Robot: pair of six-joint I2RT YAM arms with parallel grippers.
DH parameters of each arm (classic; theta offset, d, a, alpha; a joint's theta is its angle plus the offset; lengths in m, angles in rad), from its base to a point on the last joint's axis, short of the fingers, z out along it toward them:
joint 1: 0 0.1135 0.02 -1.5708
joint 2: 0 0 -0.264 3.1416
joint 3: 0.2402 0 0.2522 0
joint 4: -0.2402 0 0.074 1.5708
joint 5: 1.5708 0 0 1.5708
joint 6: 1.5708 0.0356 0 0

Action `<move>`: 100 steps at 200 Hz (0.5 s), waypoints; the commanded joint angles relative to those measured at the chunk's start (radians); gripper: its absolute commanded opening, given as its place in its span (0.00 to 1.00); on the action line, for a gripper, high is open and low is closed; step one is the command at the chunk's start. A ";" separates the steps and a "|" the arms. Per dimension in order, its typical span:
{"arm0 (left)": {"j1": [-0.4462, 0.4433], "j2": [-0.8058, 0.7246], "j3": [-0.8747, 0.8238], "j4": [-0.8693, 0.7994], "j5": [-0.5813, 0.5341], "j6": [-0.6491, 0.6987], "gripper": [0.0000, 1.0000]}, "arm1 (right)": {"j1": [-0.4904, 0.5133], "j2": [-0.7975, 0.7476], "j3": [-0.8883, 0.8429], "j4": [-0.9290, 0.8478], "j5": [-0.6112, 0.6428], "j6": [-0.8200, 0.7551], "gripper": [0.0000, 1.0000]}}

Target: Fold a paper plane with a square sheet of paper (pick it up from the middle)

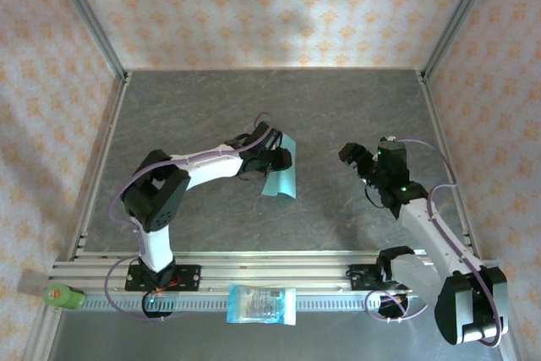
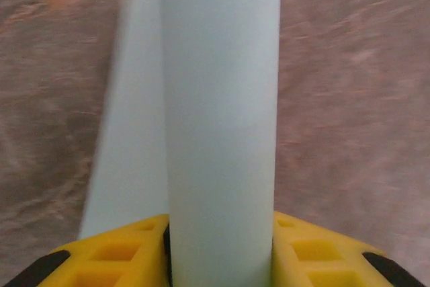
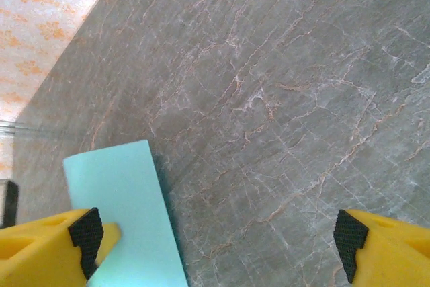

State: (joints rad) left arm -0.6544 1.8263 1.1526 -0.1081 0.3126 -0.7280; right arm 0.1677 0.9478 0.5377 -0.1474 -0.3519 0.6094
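Left gripper is pinching the paper mid-table, fingers pressing a raised fold. Right gripper is hovering nearby, fingers wide apart, empty. Risk: thin paper buckling or slipping off-centre, spoiling the crease.

Teal paper sheet, folded to narrow strip, middle of table.

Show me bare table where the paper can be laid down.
Bare table runs along the far wall, and between the square sheet of paper and the front rail. Crowded mid-table: left gripper at the paper, right gripper beside it.
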 commanded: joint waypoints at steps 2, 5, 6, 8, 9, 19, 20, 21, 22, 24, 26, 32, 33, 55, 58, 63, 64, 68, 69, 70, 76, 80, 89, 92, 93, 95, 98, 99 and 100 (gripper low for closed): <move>0.005 -0.056 -0.060 0.237 0.147 -0.128 0.39 | 0.004 -0.002 -0.019 0.095 -0.035 0.036 0.88; 0.007 -0.059 -0.069 0.260 0.160 -0.139 0.38 | 0.004 0.000 -0.020 0.106 -0.045 0.040 0.87; 0.007 -0.061 -0.073 0.268 0.164 -0.143 0.38 | 0.004 0.000 -0.021 0.109 -0.051 0.042 0.87; 0.007 -0.063 -0.078 0.281 0.172 -0.149 0.38 | 0.003 0.001 -0.022 0.114 -0.059 0.043 0.87; 0.008 -0.065 -0.081 0.290 0.177 -0.154 0.38 | 0.005 0.002 -0.022 0.119 -0.063 0.045 0.87; 0.012 -0.074 -0.113 0.370 0.221 -0.195 0.38 | 0.004 0.006 -0.033 0.157 -0.110 0.054 0.84; 0.013 -0.074 -0.116 0.374 0.227 -0.198 0.38 | 0.004 0.006 -0.035 0.161 -0.115 0.055 0.84; 0.014 -0.074 -0.120 0.385 0.232 -0.200 0.38 | 0.004 0.007 -0.035 0.165 -0.119 0.056 0.84; 0.014 -0.076 -0.123 0.396 0.236 -0.205 0.38 | 0.004 0.007 -0.036 0.167 -0.124 0.058 0.84; 0.015 -0.076 -0.129 0.414 0.248 -0.215 0.38 | 0.004 0.009 -0.038 0.176 -0.132 0.061 0.83; 0.015 -0.077 -0.135 0.428 0.257 -0.223 0.38 | 0.004 0.010 -0.041 0.185 -0.140 0.065 0.83; 0.017 -0.077 -0.149 0.479 0.289 -0.246 0.38 | 0.004 0.012 -0.047 0.208 -0.161 0.075 0.82; 0.018 -0.076 -0.153 0.484 0.291 -0.249 0.38 | 0.004 0.012 -0.048 0.210 -0.165 0.078 0.82; 0.018 -0.067 -0.169 0.514 0.339 -0.255 0.38 | 0.004 0.022 -0.068 0.285 -0.221 0.124 0.77; 0.019 -0.064 -0.168 0.504 0.338 -0.251 0.38 | 0.004 0.023 -0.072 0.296 -0.229 0.128 0.77; 0.021 -0.061 -0.169 0.490 0.333 -0.243 0.38 | 0.004 0.024 -0.075 0.313 -0.240 0.135 0.76; 0.021 -0.060 -0.170 0.488 0.333 -0.242 0.38 | 0.004 0.025 -0.076 0.317 -0.241 0.137 0.76; 0.023 -0.059 -0.174 0.484 0.328 -0.240 0.38 | 0.003 0.028 -0.079 0.328 -0.249 0.141 0.76; 0.023 -0.058 -0.176 0.484 0.327 -0.241 0.37 | 0.004 0.028 -0.080 0.330 -0.250 0.142 0.76; 0.023 -0.058 -0.178 0.484 0.326 -0.241 0.37 | 0.004 0.029 -0.080 0.333 -0.252 0.144 0.76; 0.027 -0.056 -0.191 0.495 0.320 -0.245 0.38 | 0.004 0.033 -0.082 0.345 -0.264 0.148 0.75; 0.028 -0.054 -0.203 0.507 0.318 -0.252 0.37 | 0.004 0.037 -0.082 0.348 -0.272 0.148 0.75; 0.035 -0.047 -0.227 0.532 0.315 -0.269 0.38 | 0.004 0.045 -0.078 0.350 -0.288 0.148 0.75; 0.037 -0.046 -0.232 0.538 0.315 -0.272 0.38 | 0.004 0.049 -0.078 0.349 -0.294 0.148 0.74; 0.037 -0.045 -0.233 0.540 0.315 -0.273 0.38 | 0.004 0.050 -0.077 0.349 -0.295 0.148 0.74; 0.038 -0.042 -0.237 0.543 0.314 -0.275 0.38 | 0.004 0.052 -0.076 0.347 -0.297 0.148 0.74; 0.039 -0.039 -0.240 0.545 0.313 -0.277 0.38 | 0.004 0.054 -0.075 0.345 -0.302 0.148 0.74; 0.039 -0.038 -0.241 0.545 0.312 -0.277 0.38 | 0.004 0.056 -0.075 0.345 -0.303 0.148 0.74; 0.040 -0.038 -0.242 0.547 0.311 -0.278 0.38 | 0.003 0.057 -0.074 0.345 -0.305 0.148 0.74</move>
State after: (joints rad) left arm -0.6346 1.7649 0.9581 0.3561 0.6033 -0.9630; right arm 0.1677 0.9890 0.4618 0.1226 -0.5850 0.7326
